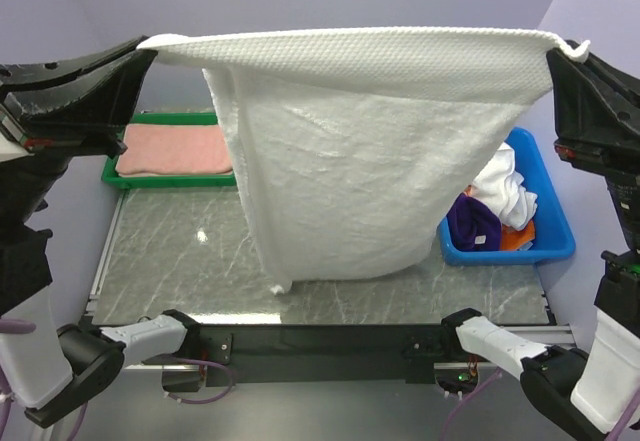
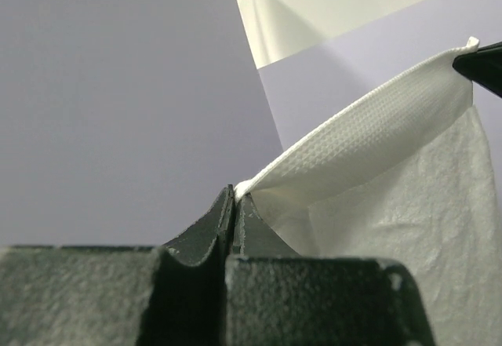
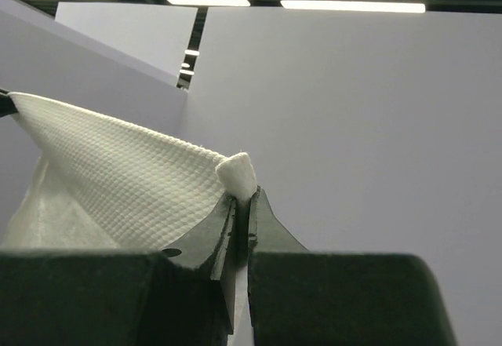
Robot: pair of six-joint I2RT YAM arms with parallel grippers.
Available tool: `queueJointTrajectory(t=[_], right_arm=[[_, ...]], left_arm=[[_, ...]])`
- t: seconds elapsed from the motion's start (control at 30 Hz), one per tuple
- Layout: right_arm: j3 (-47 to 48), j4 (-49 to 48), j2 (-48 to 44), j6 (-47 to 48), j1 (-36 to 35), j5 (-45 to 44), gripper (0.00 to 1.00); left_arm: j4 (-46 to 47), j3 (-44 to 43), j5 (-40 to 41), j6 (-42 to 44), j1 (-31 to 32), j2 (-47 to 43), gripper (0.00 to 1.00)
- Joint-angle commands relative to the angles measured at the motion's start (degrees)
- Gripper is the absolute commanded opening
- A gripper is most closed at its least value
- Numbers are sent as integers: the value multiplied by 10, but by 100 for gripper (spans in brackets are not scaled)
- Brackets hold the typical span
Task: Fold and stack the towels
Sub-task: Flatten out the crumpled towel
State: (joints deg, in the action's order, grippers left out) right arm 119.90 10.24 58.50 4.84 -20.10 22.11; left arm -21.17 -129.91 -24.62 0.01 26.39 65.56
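A large white towel [image 1: 360, 151] hangs high over the table, stretched between both arms, its lower edge reaching down near the table top. My left gripper [image 1: 148, 45] is shut on its left top corner, and the wrist view shows the cloth [image 2: 369, 138] pinched at the tips of my left gripper [image 2: 236, 193]. My right gripper [image 1: 562, 45] is shut on the right top corner, a small tuft of white towel [image 3: 238, 173] poking out above my right gripper [image 3: 242, 198]. A folded salmon-pink towel [image 1: 172, 149] lies in the green tray [image 1: 170, 178]. White [image 1: 505, 189], purple [image 1: 474, 223] and orange [image 1: 518, 235] towels are heaped in the blue bin [image 1: 552, 223].
The grey marbled table top [image 1: 180, 261] lies below the hanging towel. The green tray sits at the back left, the blue bin at the right edge. Lilac walls enclose the back and sides. A black rail [image 1: 320, 341] with both arm bases runs along the near edge.
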Motion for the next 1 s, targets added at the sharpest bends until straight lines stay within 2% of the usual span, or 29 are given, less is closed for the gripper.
queueJointTrajectory(t=[0.0,0.17,0.27,0.6,0.97], right_arm=[[34,-35,22,17,8,-101,0],[49,-53,79,39,8,-144,0],[60,-43,107,45,8,-157,0],[30,-35,68,35,8,-127,0],[20,0,-19,-4,8,-66,0]], left_arm=[[68,-29,92,3,-10,10,0],[85,-41,204,16,-9,70,0],[82,-47,219,25,-9,99,0],[61,-25,167,18,-10,67,0],[30,-6,53,-33,-10,-26,0]])
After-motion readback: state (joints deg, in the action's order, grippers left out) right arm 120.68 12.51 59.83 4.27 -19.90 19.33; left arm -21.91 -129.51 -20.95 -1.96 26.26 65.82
